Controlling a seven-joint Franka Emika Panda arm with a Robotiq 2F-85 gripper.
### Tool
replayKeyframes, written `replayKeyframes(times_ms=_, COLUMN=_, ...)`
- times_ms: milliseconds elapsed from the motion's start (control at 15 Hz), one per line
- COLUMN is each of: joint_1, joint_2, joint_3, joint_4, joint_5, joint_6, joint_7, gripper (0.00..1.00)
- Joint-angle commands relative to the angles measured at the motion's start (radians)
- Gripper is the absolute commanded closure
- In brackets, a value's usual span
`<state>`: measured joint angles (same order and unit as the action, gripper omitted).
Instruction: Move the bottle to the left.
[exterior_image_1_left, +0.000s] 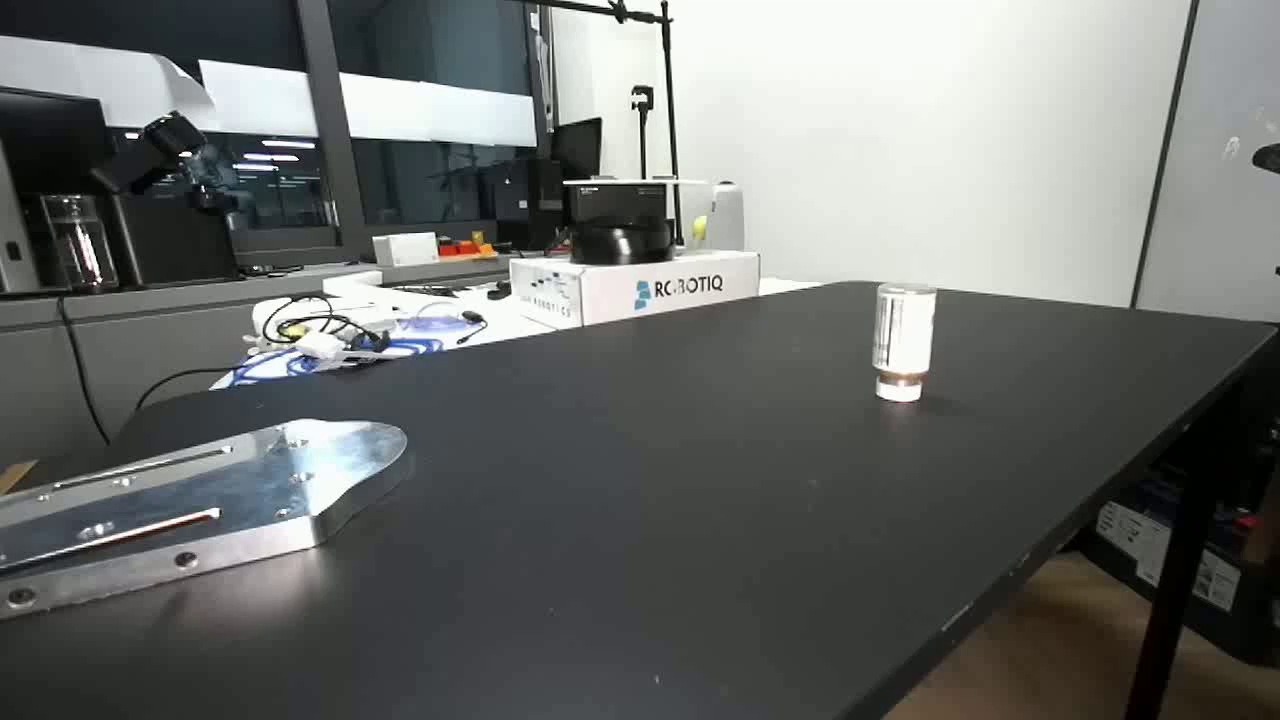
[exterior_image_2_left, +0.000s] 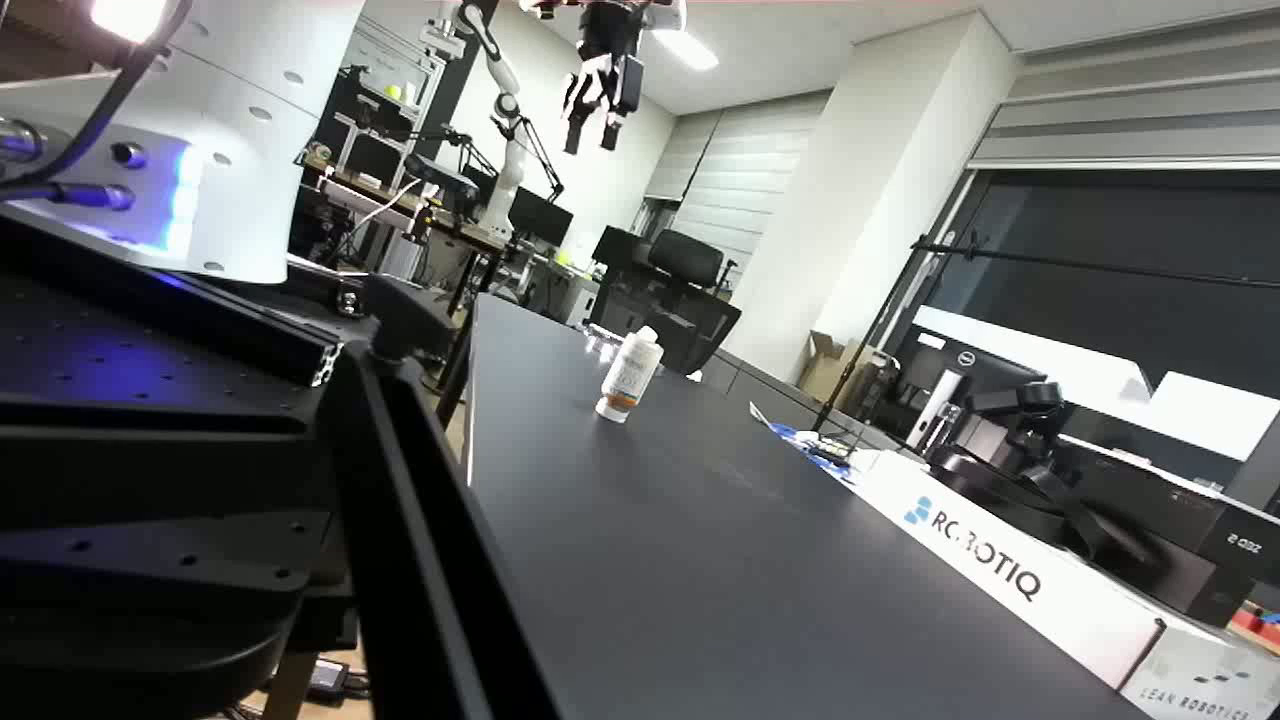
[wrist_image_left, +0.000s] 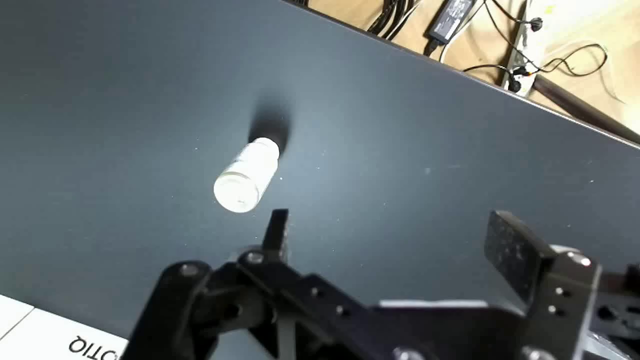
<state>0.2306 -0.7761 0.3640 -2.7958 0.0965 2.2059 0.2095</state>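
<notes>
The bottle is small, whitish and cylindrical with a pale label. It stands upright on the black table, narrower end down, in both exterior views. In the wrist view the bottle is left of centre, its round upper end towards the camera, just beyond the left finger. My gripper is wide open with nothing between its fingers. In an exterior view the gripper hangs high above the table, well apart from the bottle, fingers pointing down. The gripper is out of view in the remaining exterior view.
The black table has a long free edge, with floor and cables beyond it in the wrist view. A white Robotiq box lies along the opposite side, with black items on top. A metal plate lies at one end. Cables lie beside the table.
</notes>
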Motion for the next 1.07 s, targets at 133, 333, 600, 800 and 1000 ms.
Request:
replayKeyframes(times_ms=133, joint_1=0.016, joint_2=0.004, joint_3=-0.016, joint_4=0.002, joint_5=-0.016, joint_6=-0.002, joint_7=0.012, gripper=0.0)
replayKeyframes(times_ms=333, joint_1=0.016, joint_2=0.004, joint_3=-0.016, joint_4=0.002, joint_5=-0.016, joint_6=-0.002, joint_7=0.012, gripper=0.0)
replayKeyframes(times_ms=600, joint_1=-0.009, joint_2=0.018, joint_3=-0.028, joint_4=0.002, joint_5=-0.026, joint_6=0.024, joint_7=0.014, gripper=0.0)
replayKeyframes(times_ms=800, joint_1=-0.113, joint_2=0.084, joint_3=-0.094, joint_4=0.002, joint_5=-0.079, joint_6=0.108, joint_7=-0.004, gripper=0.0)
replayKeyframes(times_ms=1000, joint_1=-0.233, joint_2=0.208, joint_3=-0.138, joint_4=0.015, joint_5=-0.155, joint_6=0.242, joint_7=0.014, gripper=0.0)
